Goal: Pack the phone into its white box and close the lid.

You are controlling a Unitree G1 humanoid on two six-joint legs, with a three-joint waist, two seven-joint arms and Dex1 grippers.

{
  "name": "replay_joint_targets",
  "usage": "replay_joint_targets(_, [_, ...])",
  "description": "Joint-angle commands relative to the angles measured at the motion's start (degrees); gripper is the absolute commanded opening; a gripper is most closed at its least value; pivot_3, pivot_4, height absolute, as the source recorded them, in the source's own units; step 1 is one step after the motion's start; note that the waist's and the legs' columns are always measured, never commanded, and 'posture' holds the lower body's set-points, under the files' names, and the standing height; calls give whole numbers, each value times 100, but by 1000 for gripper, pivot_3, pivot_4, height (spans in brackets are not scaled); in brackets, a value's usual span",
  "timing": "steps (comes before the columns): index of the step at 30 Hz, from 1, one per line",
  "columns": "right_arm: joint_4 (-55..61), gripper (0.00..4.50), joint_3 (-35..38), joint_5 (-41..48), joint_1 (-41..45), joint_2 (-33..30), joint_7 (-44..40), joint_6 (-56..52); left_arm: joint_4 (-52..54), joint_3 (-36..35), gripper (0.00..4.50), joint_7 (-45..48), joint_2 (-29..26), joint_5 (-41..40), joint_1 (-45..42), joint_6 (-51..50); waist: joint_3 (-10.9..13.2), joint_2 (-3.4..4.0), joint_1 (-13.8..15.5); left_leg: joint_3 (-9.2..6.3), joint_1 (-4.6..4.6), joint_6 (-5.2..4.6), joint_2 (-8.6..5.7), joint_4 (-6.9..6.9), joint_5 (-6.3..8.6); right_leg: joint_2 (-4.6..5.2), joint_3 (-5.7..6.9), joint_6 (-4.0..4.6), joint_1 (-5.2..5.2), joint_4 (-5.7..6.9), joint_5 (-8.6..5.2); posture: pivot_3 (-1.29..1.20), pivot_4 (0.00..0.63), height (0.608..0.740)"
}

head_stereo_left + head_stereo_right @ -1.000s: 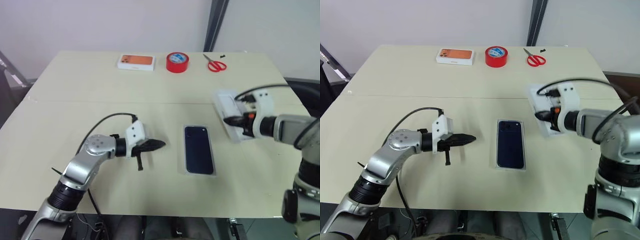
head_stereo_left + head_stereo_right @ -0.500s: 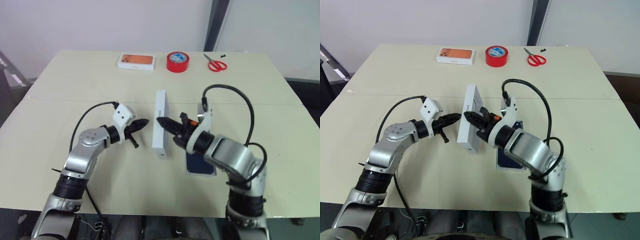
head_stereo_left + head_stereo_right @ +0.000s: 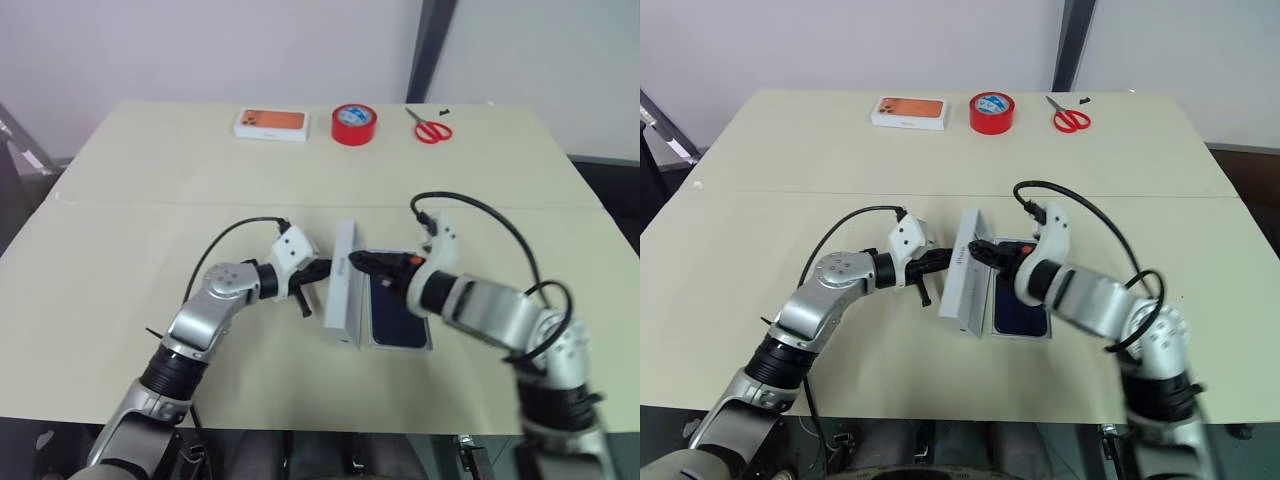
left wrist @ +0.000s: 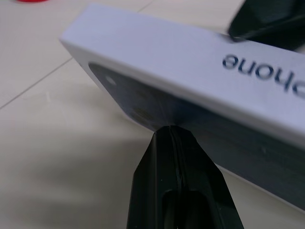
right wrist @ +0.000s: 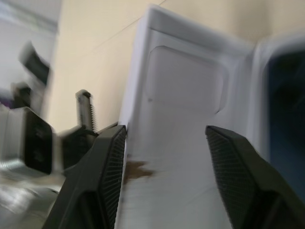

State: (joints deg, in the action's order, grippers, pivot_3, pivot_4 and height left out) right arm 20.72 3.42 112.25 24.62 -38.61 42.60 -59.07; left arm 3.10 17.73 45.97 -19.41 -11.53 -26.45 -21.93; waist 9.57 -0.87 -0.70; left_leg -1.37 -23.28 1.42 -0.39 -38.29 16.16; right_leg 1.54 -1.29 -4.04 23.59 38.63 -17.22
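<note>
The left gripper (image 3: 318,270) has its two black fingers (image 4: 177,183) pressed together with no gap; the tip meets the outer top face of the lid (image 3: 343,283), on the lid's left side. The right gripper (image 3: 362,261) comes in from the right with its fingers (image 5: 240,179) spread apart — whether either finger touches the lid cannot be told. In the right wrist view the fingers frame the lid's pale inner face.

The lid stands on one long edge on the table (image 3: 150,190), nearly upright, between the two grippers. Its hollow side faces right; its printed top faces left. The left wrist view shows lettering on its white side wall and a dark picture on the top.

Just right of the lid lies the white box (image 3: 426,340), flat on the table, with the phone (image 3: 392,318) lying in it — dark blue, screen side down, partly hidden by the right gripper and arm. The lid's lower edge sits against or just beside the box's left rim; which one cannot be told.

At the far edge of the table, well apart from the work area, lie a closed box with an orange top (image 3: 272,123), a roll of red tape (image 3: 354,123) and red-handled scissors (image 3: 430,127), in that order from left to right.
</note>
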Motion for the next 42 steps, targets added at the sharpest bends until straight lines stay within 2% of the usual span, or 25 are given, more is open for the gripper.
replay_joint_targets(1, [-241, 2873, -81, -296, 522, -1113, -1140, -826, 139, 272, 0, 53, 202, 142, -269, 77, -1, -2, 5, -4, -2, -1, 1, 2, 0, -2, 2, 0, -2, -7, 0, 0, 150, 740])
replay_joint_targets(7, [-334, 2873, -423, -3063, 890, -2222, -3392, -871, -18, 479, 0, 87, 516, 228, -573, 82, -3, 0, 5, -3, -3, -8, 4, 3, 4, -4, 2, 0, -7, -21, 0, 0, 150, 740])
replay_joint_targets(10, [-172, 2028, -631, -4069, 835, -2526, -4415, -644, 18, 324, 0, 27, 573, 136, -596, 12, -3, 1, 1, -2, -2, -8, 3, 3, 4, -3, 1, 0, -5, -20, 1, 0, 150, 740])
replay_joint_targets(14, [87, 38, -756, -5030, 622, -2810, -5516, -360, 172, -40, 0, -98, 503, -30, -568, -259, -3, 1, 9, -4, -2, -8, 4, 3, 4, -3, 1, 0, -4, -20, 1, 0, 150, 740])
replay_joint_targets(19, [839, 38, -1371, -6938, 70, -3634, -6999, 787, 767, -378, 0, -101, -144, -250, -424, -1488, -3, 2, 6, -6, -3, -8, 3, 4, 4, -2, 3, -1, -3, -22, 1, 0, 150, 740])
replay_joint_targets(22, [1034, 38, -1493, -7467, -135, -3676, -7439, 1061, 1084, -92, 0, 70, -617, -242, -356, -2168, -3, 3, -7, -5, 1, -7, 4, 4, 4, -3, 1, -1, -4, -20, 0, 0, 150, 740])
replay_joint_targets(24, [1145, 38, -1551, -7760, -272, -3640, -7673, 1190, 1141, 114, 0, 59, -698, -237, -420, -2622, -3, 3, 11, -6, 4, -7, 3, 4, 3, -3, 2, -1, -8, -19, 0, 0, 150, 740])
replay_joint_targets(27, [1214, 38, -1600, -8114, -396, -3510, -7868, 1265, 1137, 289, 0, 33, -625, -278, -534, -2985, -2, 1, 33, -7, 0, -7, 0, 1, 4, 0, 3, -1, -11, -26, 0, 0, 150, 740])
replay_joint_targets(32, [1291, 38, -1616, -8512, -500, -3240, -8067, 1210, 841, 706, 0, -113, -277, -85, -762, -2977, -2, 1, 37, -8, -2, -6, -1, 1, 3, 2, 3, -1, -10, -29, 0, 0, 150, 740])
replay_joint_targets(35, [1297, 38, -1576, -8728, -575, -3177, -8156, 1183, 625, 635, 0, -185, 82, -225, -872, -2985, -2, 1, 25, -7, 0, -6, -1, 1, 3, 1, 3, -1, -11, -27, 0, 0, 150, 740])
replay_joint_targets(42, [1354, 38, -1377, -9007, -779, -3125, -8323, 1097, 486, 582, 0, -126, 477, -321, -953, -2794, -2, 2, 22, -7, 3, -6, -1, 1, 3, 1, 2, -1, -11, -21, 0, 0, 150, 740])
